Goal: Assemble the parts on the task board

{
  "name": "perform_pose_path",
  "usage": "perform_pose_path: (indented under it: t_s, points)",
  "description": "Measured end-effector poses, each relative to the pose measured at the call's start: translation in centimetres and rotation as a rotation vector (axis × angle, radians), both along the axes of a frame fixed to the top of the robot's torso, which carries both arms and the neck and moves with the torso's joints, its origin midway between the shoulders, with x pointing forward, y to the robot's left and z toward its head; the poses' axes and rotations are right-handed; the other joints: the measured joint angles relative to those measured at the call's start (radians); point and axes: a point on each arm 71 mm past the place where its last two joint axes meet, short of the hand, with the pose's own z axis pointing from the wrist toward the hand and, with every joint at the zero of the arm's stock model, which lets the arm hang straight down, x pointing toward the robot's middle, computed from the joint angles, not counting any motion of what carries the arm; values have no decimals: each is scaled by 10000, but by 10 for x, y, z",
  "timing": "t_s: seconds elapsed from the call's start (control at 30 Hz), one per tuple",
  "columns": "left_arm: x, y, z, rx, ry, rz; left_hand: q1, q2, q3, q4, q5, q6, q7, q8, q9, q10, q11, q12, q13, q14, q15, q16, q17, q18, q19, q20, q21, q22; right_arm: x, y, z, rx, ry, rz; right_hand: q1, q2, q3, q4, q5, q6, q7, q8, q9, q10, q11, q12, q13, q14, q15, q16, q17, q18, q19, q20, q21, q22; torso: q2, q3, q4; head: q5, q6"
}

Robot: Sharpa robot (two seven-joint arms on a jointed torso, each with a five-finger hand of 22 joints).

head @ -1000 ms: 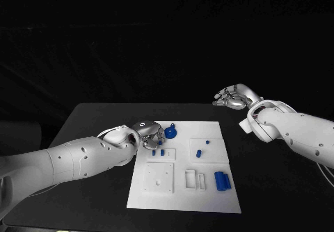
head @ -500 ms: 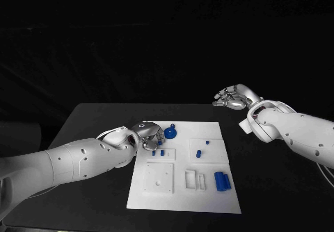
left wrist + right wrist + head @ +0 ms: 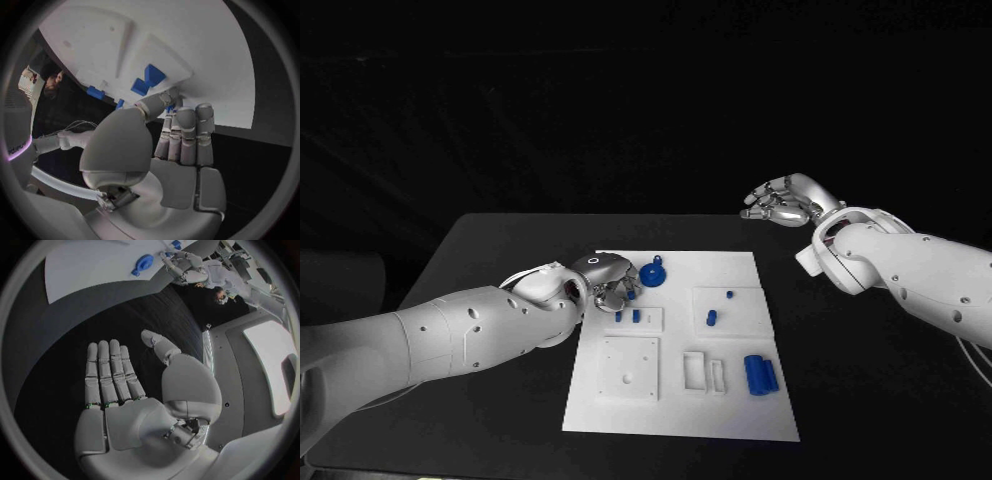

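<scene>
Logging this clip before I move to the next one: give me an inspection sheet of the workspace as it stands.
Surface: black table, bare around the board.
Job's things: white task board mid-table; blue round part near its far edge, blue cylinder, small blue pegs.
Clutter: nothing seen.
Hands: left hand over the board's far left corner, fingers part open around a small blue part; right hand raised off the board, fingers straight, holding nothing.
Cables: thin white ones at both arms.
Surroundings: dark backdrop.
</scene>
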Motion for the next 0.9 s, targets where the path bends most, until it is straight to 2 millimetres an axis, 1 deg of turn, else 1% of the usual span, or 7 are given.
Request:
perform_pose_path:
  t_s: [0.33, 0.4, 0.5, 0.63, 0.7, 0.77, 0.9]
  points:
    - [0, 1, 1, -80, -87, 39, 46, -46, 0, 0, 0, -48, 37, -40, -9, -122, 114, -67, -13, 3, 2, 0, 11, -22, -33, 36, 0, -1, 0, 0, 0, -2, 4, -5, 0, 0, 0, 0, 0, 0, 0, 0, 1, 0, 0, 0, -8, 1, -1, 0, 0, -1, 0, 0, 0, 9, 2, 1, 0, 0, 9]
    - [0, 1, 1, -115, -125, 43, 100, -100, 5, 5, 0, -57, 45, -40, -9, -177, 84, -77, -12, 2, 69, 0, 24, -28, -37, 39, 0, -1, 0, 0, 0, -2, 5, -5, 0, 0, 0, 0, 0, 0, 0, 0, 1, 0, 0, 0, -7, 1, -1, 0, 0, 0, 0, 0, 0, 9, 2, 1, 0, 0, 9]
    - [-1, 1, 2, -168, -184, 57, 99, -99, 28, 28, 0, -60, 45, -40, -9, -234, 125, -107, -23, 1, 70, 42, 26, -29, -44, 62, 0, -2, 0, 0, 0, -3, 6, -5, 0, 0, 0, 0, 0, 0, 0, 0, 1, 0, 0, 39, -7, 1, -2, 0, -2, 0, 0, 0, 0, 8, 3, 3, 0, 0, 10]
    - [-1, 2, 2, -218, -254, 92, 99, -98, 28, 28, 38, -60, 45, -40, -9, -236, 126, -107, -23, 1, 70, 42, 35, -31, -15, 94, 39, -2, 0, 0, 0, -3, 9, -8, 0, 0, 0, 0, 0, 0, 0, 0, 1, 0, 0, 39, -7, 2, -2, -1, -10, 0, 0, 0, 0, 8, 4, 3, 1, 0, 15]
    - [-1, 3, 3, -236, -279, 111, 139, -139, 28, 28, 39, -60, 45, -40, -9, -261, 102, -107, -22, 1, 70, 42, 35, -31, -21, 99, 39, -2, 0, -1, 0, -4, 9, -10, 0, 0, 0, 0, 0, 0, 0, 0, 1, 0, 0, 39, -17, 2, -2, -1, -10, 0, 0, 0, 0, 8, 4, 3, 0, 4, 16]
    - [0, 4, 3, -247, -298, 128, 139, -139, 28, 27, 39, -61, 45, -39, -8, -305, 123, -107, -23, 1, 71, 42, 34, -32, -31, 109, 39, -2, 0, -1, 0, -4, 10, -11, 0, 0, 0, 0, 0, 0, 0, 0, 1, 0, 0, 39, -19, 2, -2, -1, -10, 0, 0, -1, 0, 8, 4, 3, 0, 5, 17]
    - [0, 6, 3, -259, -306, 186, 139, -139, 27, 28, 39, -71, 35, -39, -8, -326, 103, -106, -34, 17, 127, 42, 34, -33, -33, 111, 39, -3, 0, -1, 0, -5, 13, -12, 0, 0, 0, 0, 0, 0, 0, 0, 2, 0, 0, 39, -18, 3, -3, -1, -20, 0, 0, 0, 0, 17, 4, 3, 0, 6, 18]
